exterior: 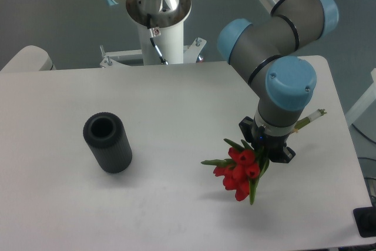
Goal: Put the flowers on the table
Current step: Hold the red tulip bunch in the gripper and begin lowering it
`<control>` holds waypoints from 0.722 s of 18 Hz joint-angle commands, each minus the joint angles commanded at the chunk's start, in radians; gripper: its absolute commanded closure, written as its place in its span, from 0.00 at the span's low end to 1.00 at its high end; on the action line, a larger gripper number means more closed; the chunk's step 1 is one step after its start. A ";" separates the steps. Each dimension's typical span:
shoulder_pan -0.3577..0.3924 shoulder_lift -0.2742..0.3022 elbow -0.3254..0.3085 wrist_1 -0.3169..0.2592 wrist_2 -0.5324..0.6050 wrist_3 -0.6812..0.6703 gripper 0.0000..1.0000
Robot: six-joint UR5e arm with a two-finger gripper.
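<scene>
The flowers (239,171) are a small bunch of red blooms with green leaves, at the right front of the white table (176,98). Their thin green stems run up and right under the wrist, and the pale stem ends (317,113) stick out on its far side. My gripper (267,145) sits over the stems, just behind the blooms, and looks closed around them. The wrist hides the fingers themselves. The bunch hangs in the air, well clear of the table.
A black ribbed cylinder vase (107,142) stands upright on the table's left side, open end up. The arm's white base column (160,33) rises at the table's back edge. The table's right edge is close to the gripper.
</scene>
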 joint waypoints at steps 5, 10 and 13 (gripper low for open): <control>-0.011 -0.003 -0.003 0.006 0.006 -0.009 0.92; -0.034 -0.012 -0.003 0.008 0.006 -0.058 0.91; -0.075 -0.028 -0.011 0.008 -0.006 -0.144 0.91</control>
